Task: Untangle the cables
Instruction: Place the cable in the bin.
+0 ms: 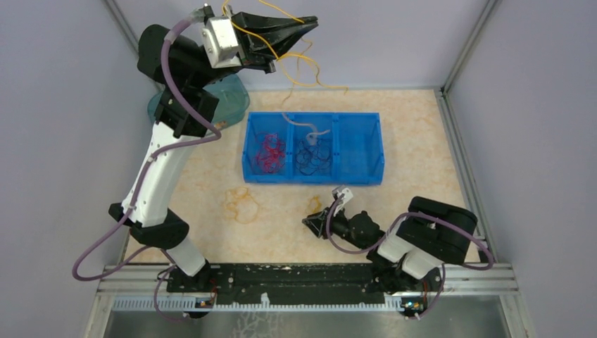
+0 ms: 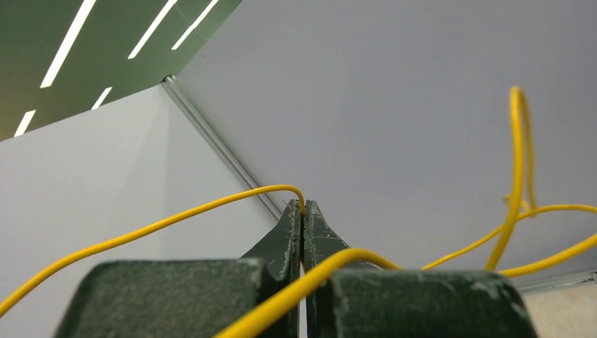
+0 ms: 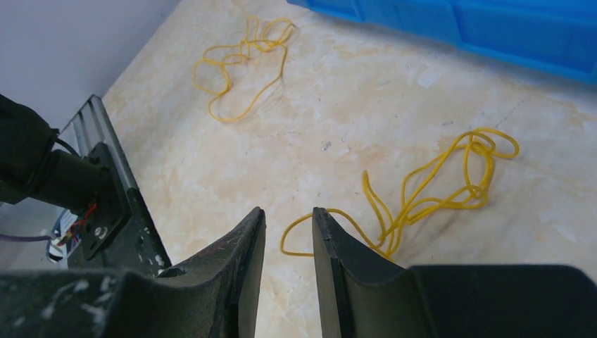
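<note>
Cables [image 1: 269, 151], red and dark, lie in the bin [image 1: 313, 177]; left gripper [image 2: 303, 211] clamps a yellow cable [image 2: 176, 215]; right gripper [image 3: 288, 215] gapes, empty, over a loose cable [image 3: 481, 146].

The yellow cable [image 2: 141, 231] runs off the left wrist view's edges.

Glossy blue plastic bin [image 1: 310, 177], matt marbled tabletop [image 3: 317, 91], smooth yellow wire [image 2: 519, 141]

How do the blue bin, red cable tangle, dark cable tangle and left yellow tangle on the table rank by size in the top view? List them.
1. blue bin, clearly largest.
2. red cable tangle, dark cable tangle and left yellow tangle look alike; unranked.
</note>
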{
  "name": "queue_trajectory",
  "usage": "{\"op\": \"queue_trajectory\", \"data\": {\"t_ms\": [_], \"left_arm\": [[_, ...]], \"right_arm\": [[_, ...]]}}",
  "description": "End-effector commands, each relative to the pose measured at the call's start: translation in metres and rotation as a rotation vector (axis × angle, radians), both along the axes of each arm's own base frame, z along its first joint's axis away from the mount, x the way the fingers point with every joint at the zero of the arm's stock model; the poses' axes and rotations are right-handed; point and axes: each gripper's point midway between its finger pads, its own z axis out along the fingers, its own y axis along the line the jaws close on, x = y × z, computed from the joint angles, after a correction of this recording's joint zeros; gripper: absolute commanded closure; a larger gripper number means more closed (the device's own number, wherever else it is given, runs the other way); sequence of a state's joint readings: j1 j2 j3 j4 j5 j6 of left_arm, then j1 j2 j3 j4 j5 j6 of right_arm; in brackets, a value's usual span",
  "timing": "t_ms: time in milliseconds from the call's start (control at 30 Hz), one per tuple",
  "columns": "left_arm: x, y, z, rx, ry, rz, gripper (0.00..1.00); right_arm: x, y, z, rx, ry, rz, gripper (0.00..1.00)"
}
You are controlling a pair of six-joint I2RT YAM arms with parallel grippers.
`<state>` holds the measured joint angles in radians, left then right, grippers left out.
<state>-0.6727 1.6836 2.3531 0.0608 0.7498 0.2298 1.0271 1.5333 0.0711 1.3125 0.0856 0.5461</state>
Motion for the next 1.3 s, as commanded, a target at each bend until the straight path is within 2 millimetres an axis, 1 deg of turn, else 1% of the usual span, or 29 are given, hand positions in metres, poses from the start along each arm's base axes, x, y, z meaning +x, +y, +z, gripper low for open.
{"op": "queue_trajectory", "data": {"t_ms": [0, 167, 200, 233, 300, 433, 467, 500, 567, 700, 733, 833, 933, 1100, 1167, 1267], "left_arm": [[0.007, -0.013, -0.019, 0.033, 0.033, -0.015, 1.00], [0.023, -0.031, -0.042, 0.075, 0.078, -0.024, 1.00], [0.026, -0.034, -0.046, 0.081, 0.082, -0.024, 1.00], [0.029, -0.037, -0.048, 0.084, 0.086, -0.023, 1.00], [0.036, -0.043, -0.055, 0.091, 0.097, -0.023, 1.00], [0.044, -0.057, -0.064, 0.102, 0.111, -0.032, 1.00], [0.046, -0.061, -0.068, 0.106, 0.116, -0.036, 1.00], [0.047, -0.064, -0.069, 0.107, 0.116, -0.039, 1.00], [0.050, -0.073, -0.076, 0.112, 0.121, -0.047, 1.00], [0.058, -0.093, -0.093, 0.132, 0.138, -0.064, 1.00], [0.061, -0.098, -0.098, 0.136, 0.143, -0.065, 1.00], [0.073, -0.111, -0.113, 0.146, 0.156, -0.059, 1.00], [0.090, -0.126, -0.136, 0.166, 0.187, -0.048, 1.00], [0.112, -0.143, -0.173, 0.193, 0.219, -0.028, 1.00], [0.120, -0.150, -0.186, 0.207, 0.232, -0.021, 1.00], [0.129, -0.155, -0.198, 0.210, 0.246, -0.016, 1.00]], "right_arm": [[0.002, 0.000, 0.043, 0.148, -0.093, -0.023, 0.68], [0.002, -0.008, 0.066, 0.170, -0.150, -0.038, 0.63], [0.002, -0.011, 0.069, 0.165, -0.157, -0.042, 0.62], [0.002, -0.015, 0.067, 0.143, -0.155, -0.049, 0.60], [0.003, -0.023, 0.072, 0.133, -0.164, -0.078, 0.54], [0.007, -0.049, 0.081, 0.131, -0.177, -0.169, 0.38], [0.009, -0.057, 0.085, 0.144, -0.173, -0.207, 0.35], [0.013, -0.069, 0.094, 0.176, -0.179, -0.264, 0.34], [0.017, -0.088, 0.102, 0.212, -0.171, -0.346, 0.33], [0.021, -0.121, 0.126, 0.275, -0.193, -0.473, 0.34], [0.022, -0.128, 0.126, 0.262, -0.191, -0.499, 0.34], [0.025, -0.145, 0.136, 0.235, -0.196, -0.569, 0.35], [0.027, -0.152, 0.143, 0.194, -0.203, -0.596, 0.36], [0.034, -0.164, 0.148, 0.121, -0.193, -0.678, 0.37], [0.035, -0.167, 0.156, 0.122, -0.204, -0.693, 0.37], [0.035, -0.172, 0.167, 0.139, -0.221, -0.710, 0.38]]}}
